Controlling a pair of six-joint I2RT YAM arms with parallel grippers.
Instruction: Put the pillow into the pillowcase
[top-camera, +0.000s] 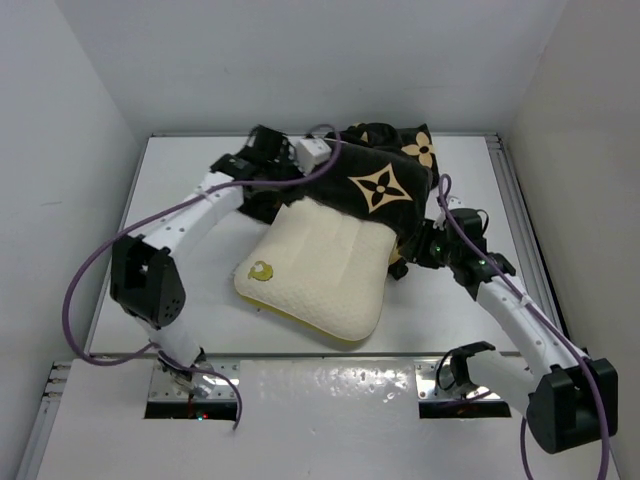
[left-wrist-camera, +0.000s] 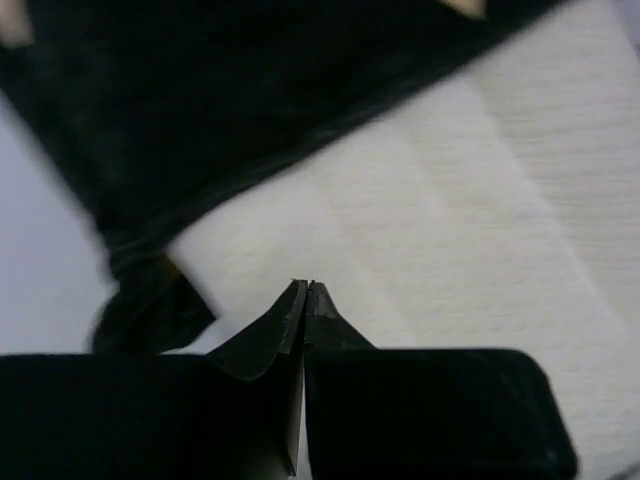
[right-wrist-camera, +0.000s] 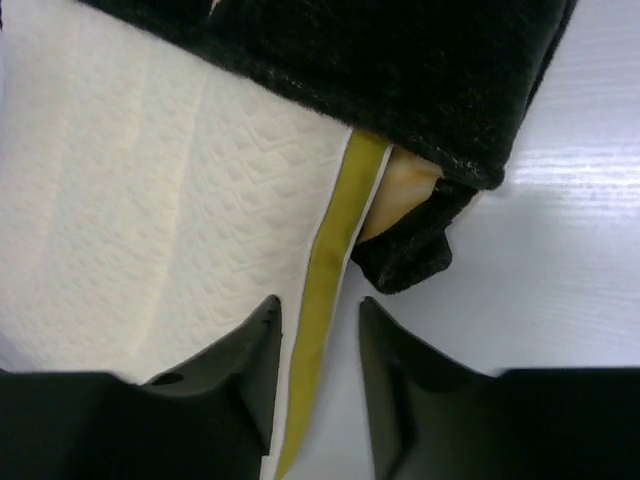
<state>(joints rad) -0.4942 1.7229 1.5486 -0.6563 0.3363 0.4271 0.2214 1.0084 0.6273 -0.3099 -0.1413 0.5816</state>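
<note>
One end of cream pillow (yellow-banded) inside black pillowcase; left gripper closed, right gripper slightly parted

Pretty tight in here. The pillow, with the pillowcase covering its far half, hogs the middle of the table almost to the rear wall. The best open patch is along the near edge. The left arm slants across the left side, and its purple cable loops out toward the left wall. There's a bare strip along the near edge in front of the pillow. On the right, the right arm fills the gap between the pillow and the table's edge. A bunched corner of pillowcase sits on the table there, just ahead of the right gripper.
</note>
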